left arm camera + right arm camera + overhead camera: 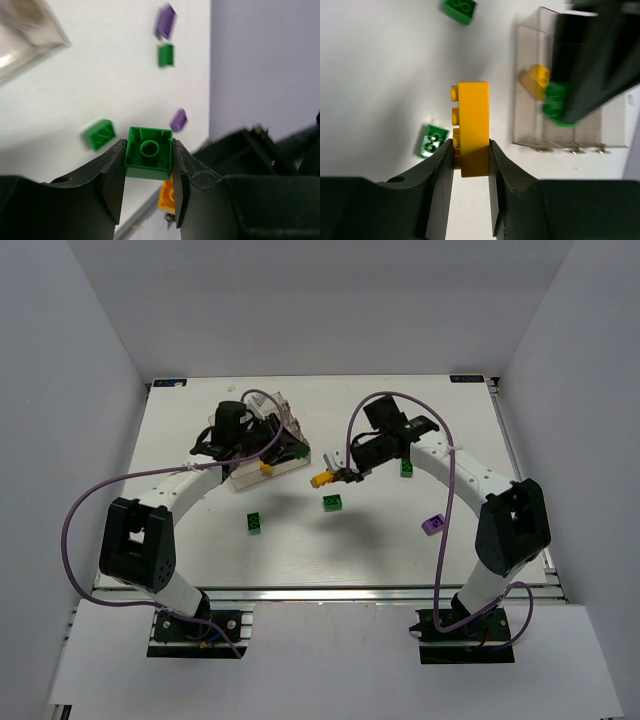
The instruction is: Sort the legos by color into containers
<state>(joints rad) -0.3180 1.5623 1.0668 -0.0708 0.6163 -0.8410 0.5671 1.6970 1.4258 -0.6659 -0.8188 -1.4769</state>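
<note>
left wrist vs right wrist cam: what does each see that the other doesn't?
Left wrist only: two purple legos on the table. Right wrist only: the right end effector shut on a long yellow lego; a yellow lego inside the clear tray. Both: the green lego clamped in the left end effector, loose green legos. The yellow sliver below it in left wrist view is unidentifiable.

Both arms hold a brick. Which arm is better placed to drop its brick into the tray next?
Left, probably. The left gripper holds a green brick over the clear tray; the right gripper holds its yellow brick beside the tray, above the table.
</note>
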